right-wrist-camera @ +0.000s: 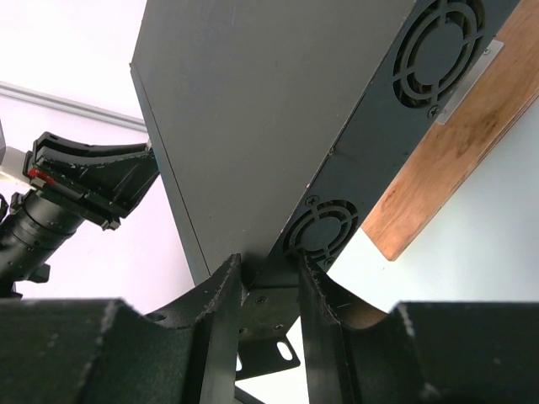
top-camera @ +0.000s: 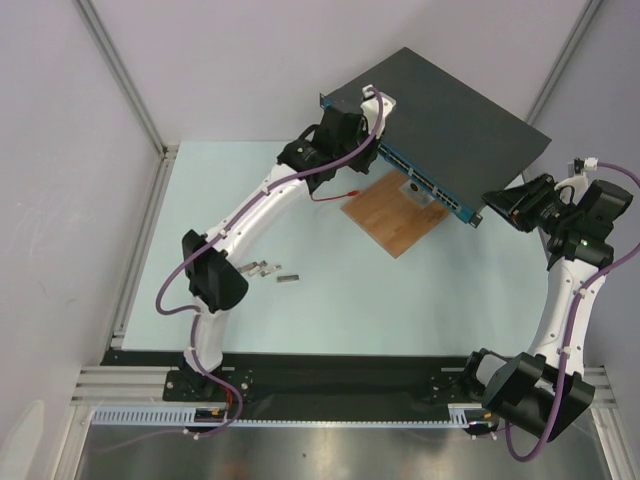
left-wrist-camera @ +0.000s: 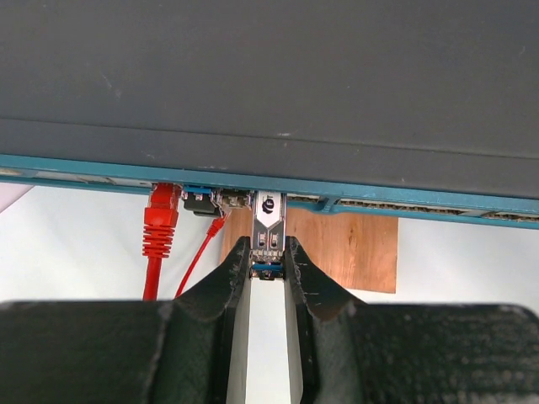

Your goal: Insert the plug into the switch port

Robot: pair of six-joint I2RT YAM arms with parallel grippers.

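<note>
**Both end effectors on the job at the switch's front edge**

My left end effector [left-wrist-camera: 268,252] is nearly closed. Its two black fingers pinch the small silver plug [left-wrist-camera: 269,223] by its sides. The plug points straight at the blue front edge of the switch [left-wrist-camera: 269,76], and its far end meets the row of ports there. I cannot tell from my wrist view how deep it sits in the port.

Just to the left of the plug, a red cable [left-wrist-camera: 158,227] is already seated in a port and hangs down.

My right end effector [right-wrist-camera: 268,269] is narrowed onto a corner of the switch. One finger lies along the flat top side and the other along the side wall with the round fan grilles. A small metal bracket [right-wrist-camera: 268,324] sits between the fingers.

From above, the switch [top-camera: 450,110] lies at the far right of the pale surface [top-camera: 300,320], set at an angle. Its ported edge partly covers a brown wooden board [top-camera: 395,215]. My left end effector [top-camera: 372,135] is at the left end of that edge and my right end effector [top-camera: 497,205] at the right corner.

A few small metal pieces [top-camera: 265,268] lie on the surface, well apart from the switch.
</note>
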